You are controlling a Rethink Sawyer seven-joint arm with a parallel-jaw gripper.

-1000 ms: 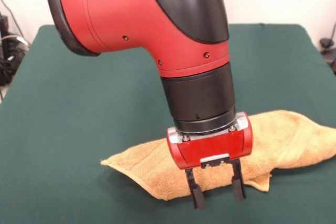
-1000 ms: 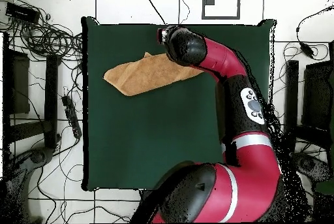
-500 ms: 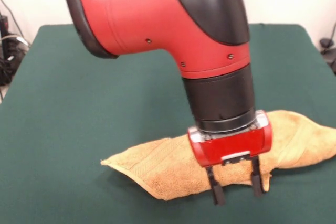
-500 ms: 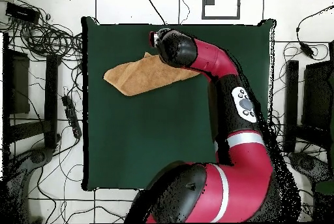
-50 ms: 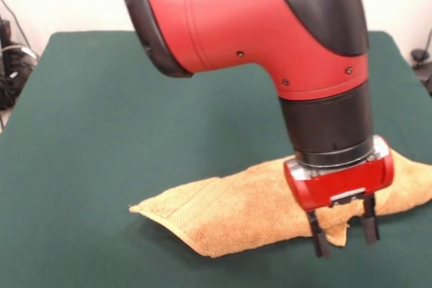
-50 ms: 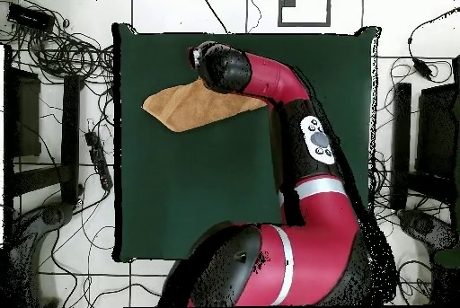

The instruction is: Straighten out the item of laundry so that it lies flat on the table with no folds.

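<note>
Red-and-black gripper (image 5: pixel 342 236), fingers spread, hovers at the folded orange-tan terry towel's (image 5: pixel 250 210) near edge; closing there risks pinching both layers.

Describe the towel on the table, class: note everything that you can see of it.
The towel is orange-tan, fluffy terry, with a woven band along one edge. It is not spread flat: it lies folded over into a long bunched shape that tapers to a point at one end, on the dark green table, near one long edge in the overhead view. The open gripper hangs over its front edge, with fingertips straddling a small flap; contact cannot be told.
</note>
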